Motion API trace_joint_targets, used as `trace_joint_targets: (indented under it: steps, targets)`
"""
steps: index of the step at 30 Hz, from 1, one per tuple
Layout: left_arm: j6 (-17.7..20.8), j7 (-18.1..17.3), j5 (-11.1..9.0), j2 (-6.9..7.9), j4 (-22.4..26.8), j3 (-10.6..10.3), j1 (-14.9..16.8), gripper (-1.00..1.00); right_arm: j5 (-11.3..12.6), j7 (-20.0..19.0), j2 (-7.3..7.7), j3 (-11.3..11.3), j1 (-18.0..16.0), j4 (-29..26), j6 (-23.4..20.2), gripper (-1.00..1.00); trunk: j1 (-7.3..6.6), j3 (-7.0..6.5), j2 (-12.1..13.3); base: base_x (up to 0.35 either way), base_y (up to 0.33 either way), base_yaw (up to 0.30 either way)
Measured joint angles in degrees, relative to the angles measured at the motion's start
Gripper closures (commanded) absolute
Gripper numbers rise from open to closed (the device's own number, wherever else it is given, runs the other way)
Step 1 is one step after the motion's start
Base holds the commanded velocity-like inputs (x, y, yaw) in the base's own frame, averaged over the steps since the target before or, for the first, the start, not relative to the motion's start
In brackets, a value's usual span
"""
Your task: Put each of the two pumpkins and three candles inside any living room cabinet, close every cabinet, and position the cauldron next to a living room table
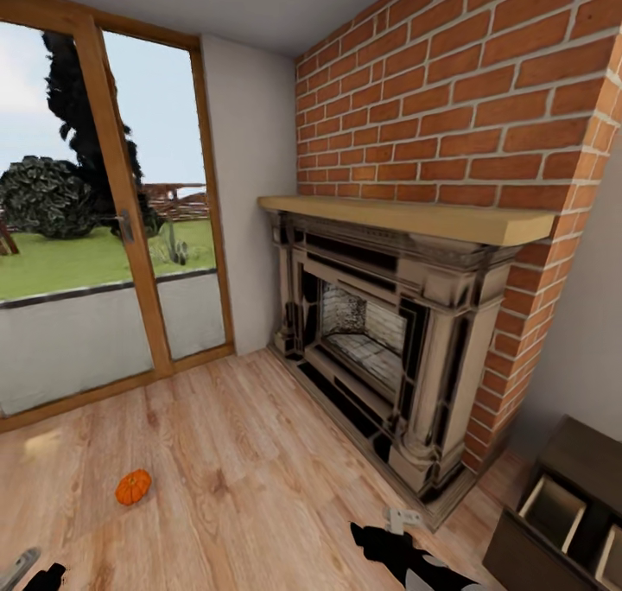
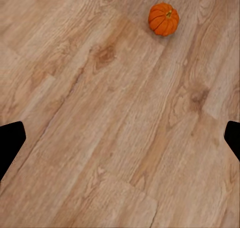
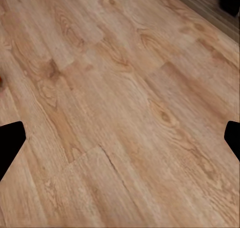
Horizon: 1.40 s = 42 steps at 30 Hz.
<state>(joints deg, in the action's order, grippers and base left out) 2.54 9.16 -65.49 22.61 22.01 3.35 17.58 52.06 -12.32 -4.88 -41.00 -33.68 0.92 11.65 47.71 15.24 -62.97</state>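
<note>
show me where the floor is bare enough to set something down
The wood floor is bare between the glass door, the fireplace and the pumpkin. It is tighter at lower right, where the open cabinet sits close to the fireplace base.

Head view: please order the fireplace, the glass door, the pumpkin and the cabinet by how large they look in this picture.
1. Glass door, about level with the fireplace.
2. Fireplace; I cannot rank these two firmly.
3. Cabinet, cut by the picture's edge, so its real size is unsure.
4. Pumpkin, clearly the smallest.

Living room: brick fireplace (image 1: pixel 380 349), cabinet (image 1: pixel 570 505)
</note>
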Motion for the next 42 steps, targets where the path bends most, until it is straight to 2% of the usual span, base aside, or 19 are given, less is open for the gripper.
trace_joint_targets:
  steps: [8, 14, 28, 36, 42]
  targets:
    - [0.00, 0.00, 0.01, -0.01, 0.00, -0.01, 0.00, -1.00, -0.02, -0.81, 0.07, 0.02, 0.00, -1.63, 0.42, -1.00, 0.00, 0.54, -0.01, 0.302, 0.158, 0.150]
    - [0.00, 0.00, 0.01, -0.01, 0.00, -0.07, -0.01, -1.00, -0.02, -1.03, 0.14, 0.06, 0.00, -1.68, 2.89, -1.00, 0.00, 0.61, -0.01, 0.309, 0.173, 0.052]
    - [-0.02, 0.00, 0.02, -0.06, 0.00, -0.08, -0.03, -1.00, -0.02, -0.97, 0.08, 0.06, 0.00, -1.68, 3.25, -1.00, 0.00, 0.61, 0.00, 0.272, 0.201, 0.255]
    - [-0.16, -0.01, 0.26, -0.07, -0.01, -0.25, -0.03, -1.00, -0.02, -0.97, 0.10, 0.06, -0.01, -1.66, 3.27, -1.00, 0.00, 0.61, -0.01, 0.330, 0.037, 0.262]
    - [-0.16, 0.01, 0.25, -0.08, -0.01, -0.27, -0.03, -1.00, -0.02, -1.05, 0.13, 0.06, -0.01, -1.64, 3.27, -1.00, 0.00, 0.61, -0.01, 0.341, 0.001, 0.054]
